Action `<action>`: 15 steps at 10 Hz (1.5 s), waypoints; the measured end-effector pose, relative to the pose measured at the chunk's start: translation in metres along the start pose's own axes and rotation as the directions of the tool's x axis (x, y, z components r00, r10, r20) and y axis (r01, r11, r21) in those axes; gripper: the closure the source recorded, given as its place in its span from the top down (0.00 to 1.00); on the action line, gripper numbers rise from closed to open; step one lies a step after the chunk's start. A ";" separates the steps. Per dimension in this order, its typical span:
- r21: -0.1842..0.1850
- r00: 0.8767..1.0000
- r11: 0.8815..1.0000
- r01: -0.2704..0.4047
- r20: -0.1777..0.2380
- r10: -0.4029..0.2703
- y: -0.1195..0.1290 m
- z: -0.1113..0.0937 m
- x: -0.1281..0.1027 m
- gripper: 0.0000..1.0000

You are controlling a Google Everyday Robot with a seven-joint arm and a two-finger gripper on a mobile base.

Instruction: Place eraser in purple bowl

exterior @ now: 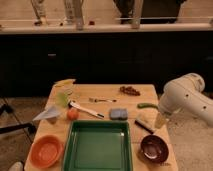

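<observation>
The eraser (144, 121), a cream block on a black base, lies near the right edge of the wooden table (107, 92). The purple bowl (153, 148) sits just in front of it at the table's front right corner, with nothing showing inside. My white arm reaches in from the right. Its gripper (160, 120) points down just to the right of the eraser, close beside it and above the table's edge. The gripper is open and holds nothing.
A green tray (97, 147) fills the front middle, with an orange bowl (46, 150) to its left. A blue-grey pad (118, 114), white utensil (85, 108), orange fruit (73, 114), green pepper (147, 105), fork (102, 100) and brown snack (130, 90) lie farther back.
</observation>
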 end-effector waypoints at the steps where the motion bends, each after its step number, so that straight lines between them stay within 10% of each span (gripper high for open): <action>1: -0.002 1.000 1.000 -0.008 0.010 0.008 -0.003 0.005 -0.001 0.80; 15: -0.124 0.998 0.992 -0.016 0.060 0.024 -0.021 0.097 0.018 0.80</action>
